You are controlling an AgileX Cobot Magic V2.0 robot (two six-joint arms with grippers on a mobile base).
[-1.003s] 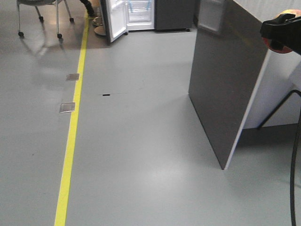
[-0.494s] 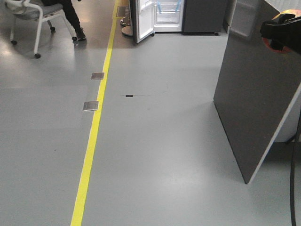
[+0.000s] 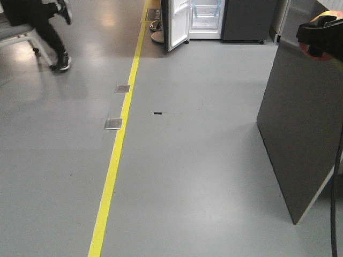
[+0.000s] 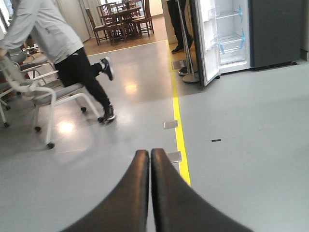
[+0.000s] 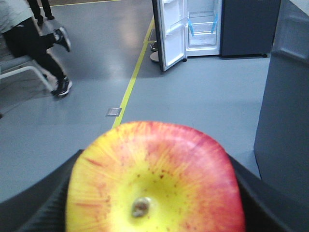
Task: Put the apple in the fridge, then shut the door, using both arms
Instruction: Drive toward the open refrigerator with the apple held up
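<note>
Gripping the apple [image 5: 154, 179] between its jaws, the right gripper [image 3: 320, 35] holds it well short of the fridge [image 5: 203, 26], far ahead with its door [image 5: 172, 41] open. The left gripper [image 4: 149, 157] jaws are pressed together, empty. Risks: travel jolts may loosen the apple; the dark panel [image 3: 300, 123] just right of the jaws may be clipped.

Swinging hard to the left!
Carries the tall dark grey fridge with the white, blue-taped inside [image 3: 205, 16] rightward along the top edge, drags the yellow floor stripe [image 3: 120, 139], two square metal floor plates [image 3: 113, 123] and small black floor mark [image 3: 157, 113] along, shoves the big dark grey flat panel [image 3: 300, 134] right and lower, and pulls a standing person in black trousers [image 3: 45, 24] into the top-left corner.
</note>
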